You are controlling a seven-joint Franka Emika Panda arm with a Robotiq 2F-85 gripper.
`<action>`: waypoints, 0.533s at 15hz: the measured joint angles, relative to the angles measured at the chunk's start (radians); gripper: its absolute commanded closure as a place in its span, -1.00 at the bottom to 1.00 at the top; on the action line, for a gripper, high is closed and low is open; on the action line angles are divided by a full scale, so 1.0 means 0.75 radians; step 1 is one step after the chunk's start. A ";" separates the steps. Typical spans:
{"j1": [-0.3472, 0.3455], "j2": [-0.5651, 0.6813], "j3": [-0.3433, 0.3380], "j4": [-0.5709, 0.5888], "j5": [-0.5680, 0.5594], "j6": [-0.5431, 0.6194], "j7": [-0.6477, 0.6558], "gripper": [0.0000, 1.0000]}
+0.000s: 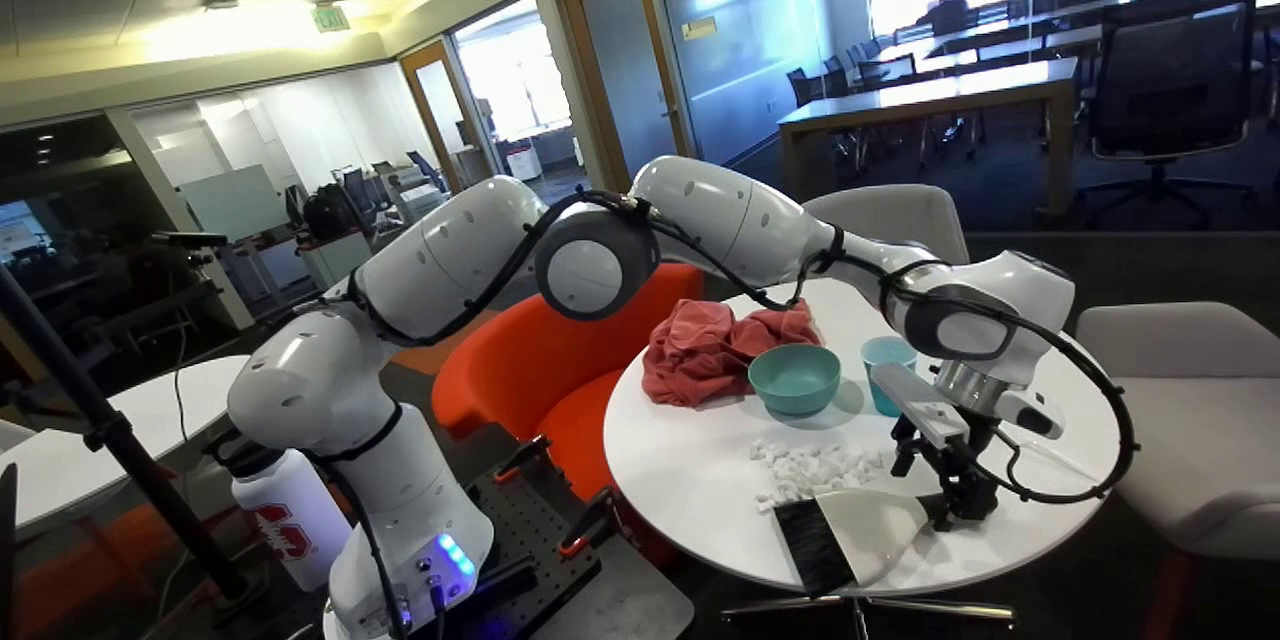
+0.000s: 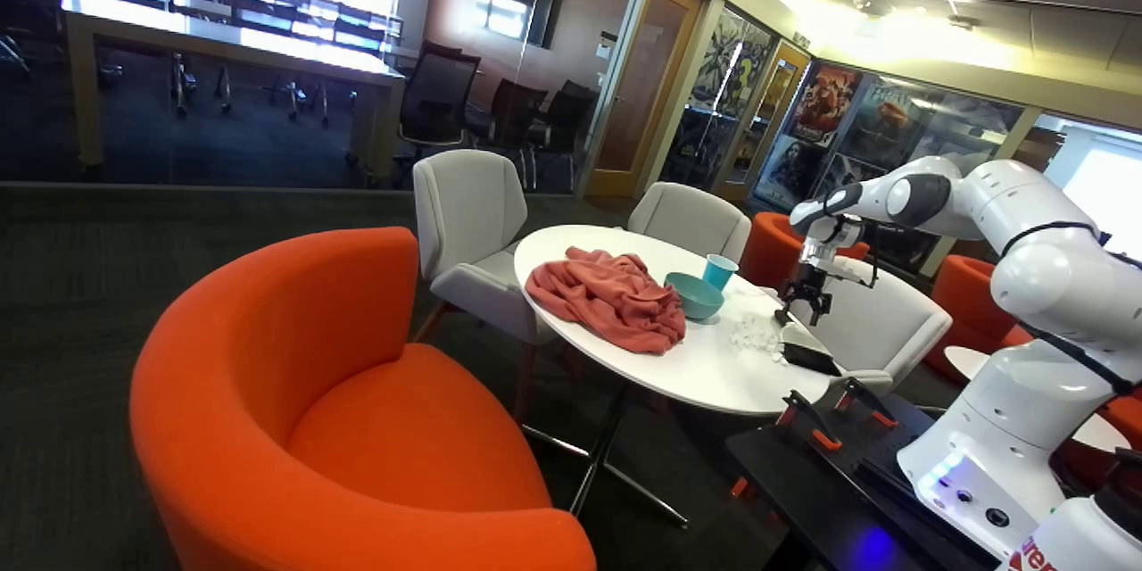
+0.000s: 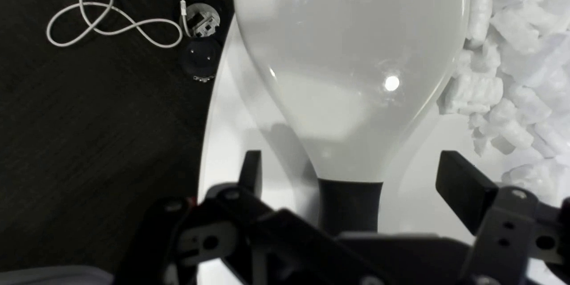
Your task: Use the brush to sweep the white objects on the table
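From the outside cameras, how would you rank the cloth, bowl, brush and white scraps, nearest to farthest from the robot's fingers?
In both exterior views, from the fingers:
1. Brush: its handle shows between them in the wrist view.
2. White scraps: heaped beside the brush.
3. Teal bowl: beyond the scraps.
4. Reddish cloth: past the bowl.

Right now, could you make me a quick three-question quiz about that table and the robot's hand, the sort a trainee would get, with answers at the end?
1. Either-or: Is the gripper open or shut?
2. Multiple choice: The bristles of the brush are (a) yellow, (b) black, (c) green.
3. True or false: The white scraps lie on the table, outside the bowl.

Key
1. Open: in the wrist view its fingers show one on each side of the handle, with gaps.
2. b
3. True
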 measured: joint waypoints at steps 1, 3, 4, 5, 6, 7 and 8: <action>-0.008 0.017 0.011 0.022 0.001 0.000 0.000 -1.00; -0.019 0.052 0.026 0.067 0.002 0.000 0.000 -1.00; -0.024 0.070 0.033 0.090 0.002 0.000 0.000 -1.00; -0.028 0.087 0.039 0.112 0.002 -0.001 0.000 -1.00; -0.032 0.104 0.044 0.135 0.002 -0.004 0.000 -1.00; -0.034 0.120 0.047 0.157 0.002 -0.011 0.000 -1.00; -0.035 0.136 0.047 0.180 0.002 -0.025 0.000 -1.00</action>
